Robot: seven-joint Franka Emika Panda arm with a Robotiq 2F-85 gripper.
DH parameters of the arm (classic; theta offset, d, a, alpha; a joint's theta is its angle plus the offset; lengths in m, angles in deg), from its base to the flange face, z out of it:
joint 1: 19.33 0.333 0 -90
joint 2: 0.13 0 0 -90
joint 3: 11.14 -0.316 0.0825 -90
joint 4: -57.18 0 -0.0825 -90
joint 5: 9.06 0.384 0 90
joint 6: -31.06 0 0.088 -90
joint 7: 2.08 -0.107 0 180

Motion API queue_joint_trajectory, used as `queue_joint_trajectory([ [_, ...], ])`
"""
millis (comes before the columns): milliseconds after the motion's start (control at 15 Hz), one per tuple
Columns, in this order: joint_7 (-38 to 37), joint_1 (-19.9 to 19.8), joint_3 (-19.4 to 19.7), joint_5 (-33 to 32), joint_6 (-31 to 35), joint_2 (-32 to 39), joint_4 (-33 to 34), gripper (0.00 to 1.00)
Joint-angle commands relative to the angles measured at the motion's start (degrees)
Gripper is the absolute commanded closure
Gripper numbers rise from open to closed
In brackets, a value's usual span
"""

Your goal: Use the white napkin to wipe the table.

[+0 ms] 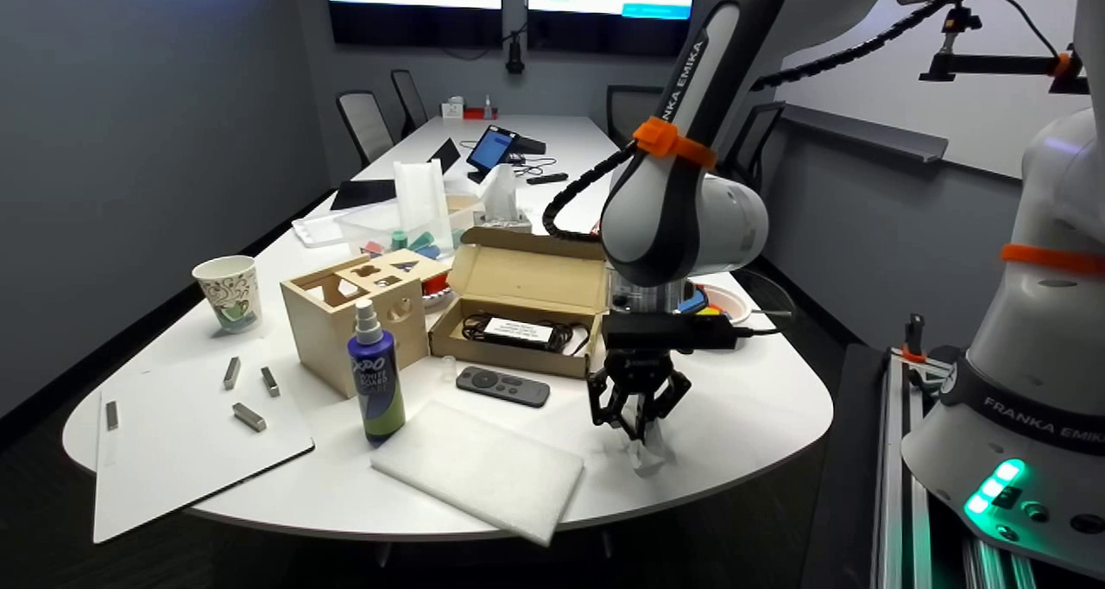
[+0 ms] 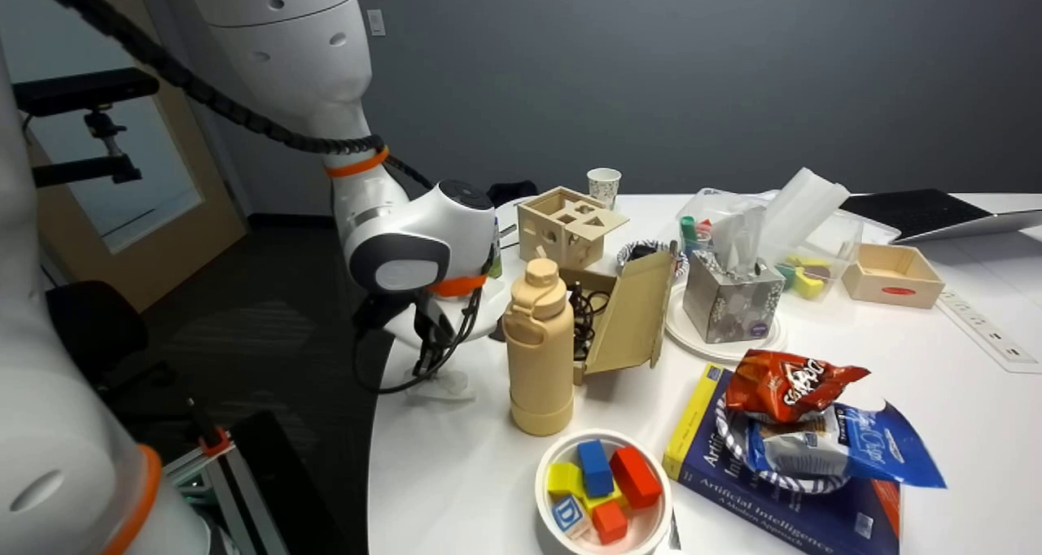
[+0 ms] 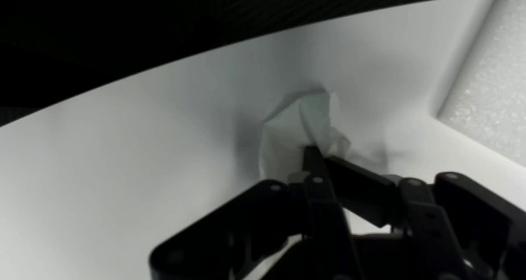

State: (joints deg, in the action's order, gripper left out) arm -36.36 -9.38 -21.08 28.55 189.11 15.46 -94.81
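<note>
Well, we find a mix of textures on the white desk, whose smooth, glossy top runs to a rounded end. In an exterior view, a pale, foam-like sheet, flat and rectangular, lets one corner jut past the rim, with a purple spray bottle upright just beside it. Behind these we see a dark, rounded remote, a blond wooden box pierced with cut-out shapes, and a brown cardboard box with its lid raised. On and around a thin white board lie small, blocky grey bars. In an exterior view we also see a matte peach bottle, a round bowl of angular, brightly coloured blocks and crinkled, shiny snack bags. As for the black pincer, its fingers are drawn nearly together, clenched on the white napkin; we see the thin, creased paper spread in folds beyond the tips. In both exterior views the wad sits low at the desk's surface, near the rounded edge; whether its whole underside touches, we cannot tell.
</note>
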Motion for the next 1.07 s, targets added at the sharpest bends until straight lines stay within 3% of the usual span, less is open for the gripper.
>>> queue_joint_trajectory([
  [0,-0.5,1.3,1.2,-2.0,4.5,0.4,-0.6,0.99],
  [267,0.4,1.3,1.1,-4.7,7.2,1.4,1.1,0.99],
  [600,8.0,-0.3,-2.9,-3.1,7.2,2.9,5.0,0.99],
  [867,10.2,-0.4,-3.9,-3.7,4.0,3.3,6.3,0.99],
  [1000,7.4,1.3,-2.5,-5.3,1.6,2.2,5.0,0.99],
])
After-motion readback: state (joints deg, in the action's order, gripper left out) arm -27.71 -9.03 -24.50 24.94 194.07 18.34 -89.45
